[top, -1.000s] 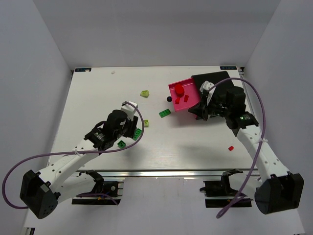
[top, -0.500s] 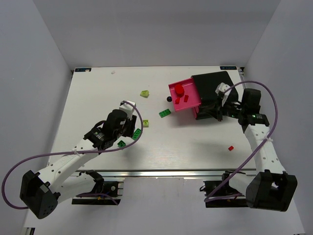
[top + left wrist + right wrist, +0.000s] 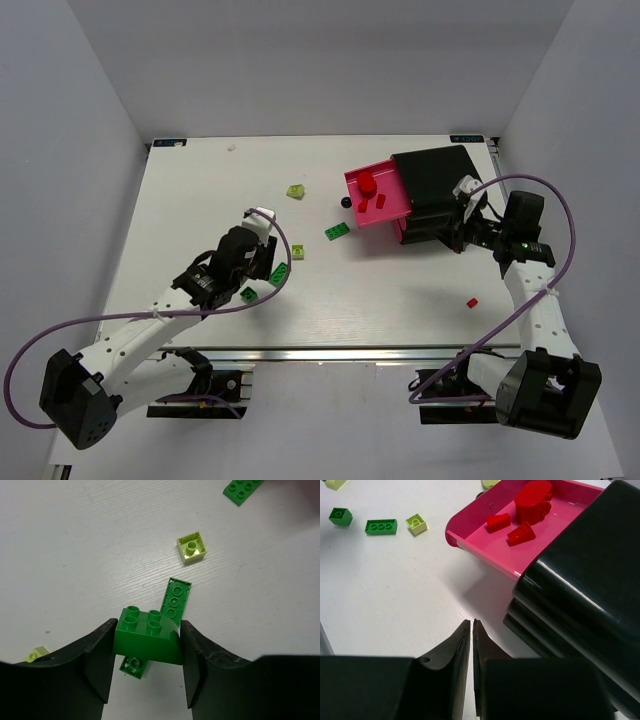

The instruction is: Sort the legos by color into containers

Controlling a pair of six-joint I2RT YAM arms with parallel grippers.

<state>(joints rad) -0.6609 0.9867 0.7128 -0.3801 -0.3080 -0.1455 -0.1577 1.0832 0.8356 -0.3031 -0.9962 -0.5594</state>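
Note:
My left gripper is shut on a dark green curved lego, held well above the table. A flat green plate and a lime lego lie beyond it, and a small green brick lies beneath it. The black stack of containers has one magenta drawer pulled out, with red legos in it. My right gripper is shut and empty, beside the front of the stack, near the drawer. One red lego lies on the table near the right arm.
Another green plate lies left of the drawer, and a lime lego farther back. A dark round knob sits at the drawer's front. In the right wrist view, green legos and a lime one lie at the top left.
My right arm has drawn back to the right, off the drawer and stack, with its gripper now beside the stack's front. The left gripper has shifted only slightly with its green lego.

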